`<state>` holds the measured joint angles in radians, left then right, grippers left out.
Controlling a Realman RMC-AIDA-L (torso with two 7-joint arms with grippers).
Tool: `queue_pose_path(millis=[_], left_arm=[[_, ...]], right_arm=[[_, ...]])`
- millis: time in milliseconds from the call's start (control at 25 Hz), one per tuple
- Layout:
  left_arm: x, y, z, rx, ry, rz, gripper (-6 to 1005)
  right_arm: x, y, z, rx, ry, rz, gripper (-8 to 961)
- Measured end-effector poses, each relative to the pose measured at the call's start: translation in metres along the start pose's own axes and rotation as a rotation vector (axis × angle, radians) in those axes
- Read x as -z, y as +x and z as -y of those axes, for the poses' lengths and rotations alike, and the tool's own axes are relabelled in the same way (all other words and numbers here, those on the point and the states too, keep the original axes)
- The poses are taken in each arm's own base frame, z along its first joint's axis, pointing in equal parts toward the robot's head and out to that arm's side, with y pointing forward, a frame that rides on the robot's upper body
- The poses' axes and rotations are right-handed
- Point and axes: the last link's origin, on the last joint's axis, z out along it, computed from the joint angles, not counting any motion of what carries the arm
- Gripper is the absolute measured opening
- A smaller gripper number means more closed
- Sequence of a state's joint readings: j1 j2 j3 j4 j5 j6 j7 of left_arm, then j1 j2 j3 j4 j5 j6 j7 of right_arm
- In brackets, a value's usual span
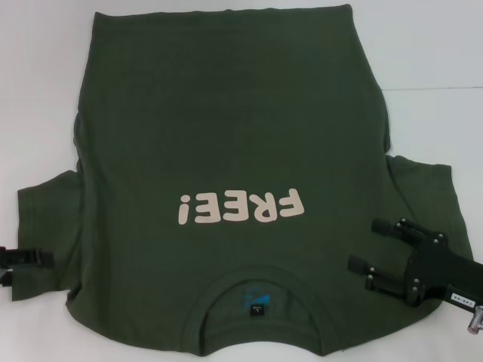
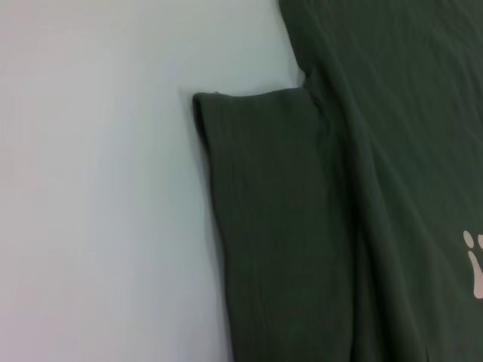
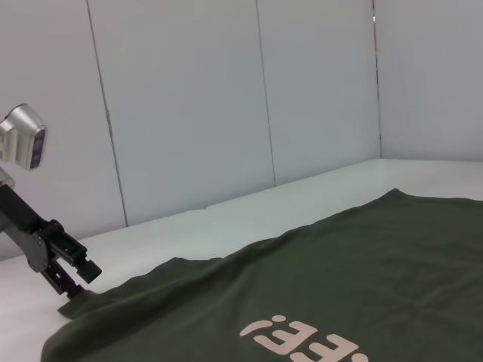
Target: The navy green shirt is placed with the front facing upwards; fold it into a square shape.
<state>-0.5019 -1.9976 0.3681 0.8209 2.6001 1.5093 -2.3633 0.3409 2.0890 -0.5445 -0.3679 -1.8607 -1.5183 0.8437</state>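
The navy green shirt (image 1: 226, 151) is lying flat on the white table (image 1: 45, 75), front side up. The collar (image 1: 260, 290) is sitting at the near edge and the hem is pointing away from the robot. The cream lettering (image 1: 240, 207) is reading upside down in the head view. No containers are showing in any view.

The right gripper (image 1: 373, 249) is hovering over the shirt's right sleeve (image 1: 426, 196), near the right shoulder. Its two black fingers (image 1: 400, 228) are pointing toward the shirt's middle and are standing spread apart. Nothing is sitting between them.

The left gripper (image 1: 23, 258) is sitting at the outer edge of the left sleeve (image 1: 45, 219), low at the table's left side. Only part of it is showing in the head view. In the right wrist view the left gripper (image 3: 72, 279) is touching the tip of the sleeve. Its fingers are not closed on the fabric.

The left wrist view is showing the left sleeve (image 2: 272, 226) lying flat on the table (image 2: 98, 211), with the cuff edge smooth
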Motion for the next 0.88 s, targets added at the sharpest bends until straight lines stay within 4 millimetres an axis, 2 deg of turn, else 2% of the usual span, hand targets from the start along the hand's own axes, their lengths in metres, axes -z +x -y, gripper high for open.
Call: queue_pose_path(millis=[720,880], left_arm=[[-0.0032,0.0013,-0.0031,0.003,-0.001,0.016,769],[-0.0052,0.0006,-0.0044,-0.007,0.002,0.029,637]], right_arm=[[0.0,0.0003,-0.0007,-0.003,-0.002,0.001,839],[-0.0001,0.0003,-0.0008,-0.003,-0.002,0.002,838]])
